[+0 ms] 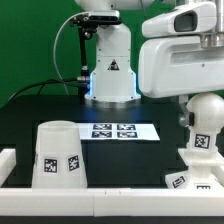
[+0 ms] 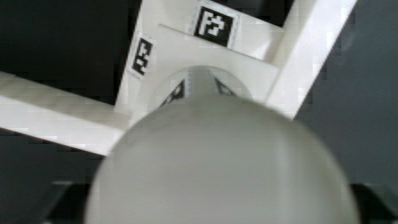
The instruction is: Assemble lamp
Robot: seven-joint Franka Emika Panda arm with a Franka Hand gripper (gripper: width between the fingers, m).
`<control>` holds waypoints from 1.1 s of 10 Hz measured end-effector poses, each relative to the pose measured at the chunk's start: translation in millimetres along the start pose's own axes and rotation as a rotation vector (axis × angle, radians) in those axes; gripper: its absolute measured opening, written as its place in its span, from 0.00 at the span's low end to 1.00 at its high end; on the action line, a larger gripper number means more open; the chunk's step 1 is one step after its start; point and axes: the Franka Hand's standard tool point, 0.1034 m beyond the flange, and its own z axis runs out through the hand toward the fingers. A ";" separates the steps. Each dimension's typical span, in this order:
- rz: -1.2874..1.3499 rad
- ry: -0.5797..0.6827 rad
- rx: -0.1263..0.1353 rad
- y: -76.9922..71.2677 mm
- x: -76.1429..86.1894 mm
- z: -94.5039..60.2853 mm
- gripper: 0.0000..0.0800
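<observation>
The lamp is not far along, as far as I can judge: only the bulb stands in the base so far. The biggest part, the shade [image 1: 58, 155], stands alone on the dark desk [image 1: 40, 105] w/ its wide end down, at the exterior view's left, well apart from the other parts and from the marker board [image 1: 120, 130]. Next is the bulb [image 1: 207, 125], upright at the exterior view's right under the arm's wrist; in the wrist view it fills the lower middle of the picture. The base [image 1: 190, 183] lies low, under the bulb's neck, with the bulb standing in it. For the end effector [image 2: 214, 205], only dark blurred shapes show at both sides of the bulb, so clamped or apart I cannot say. Left to do, prob.: finish screwing the bulb into the base, then add the shade.
</observation>
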 end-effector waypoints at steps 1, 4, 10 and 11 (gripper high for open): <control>0.093 0.003 0.001 0.1 0.6 -0.4 0.72; 0.507 0.030 -0.003 2.1 0.8 -2.9 0.72; 1.187 -0.014 0.040 1.9 -6.7 0.5 0.72; 1.156 -0.014 0.039 2.1 -6.8 0.6 0.73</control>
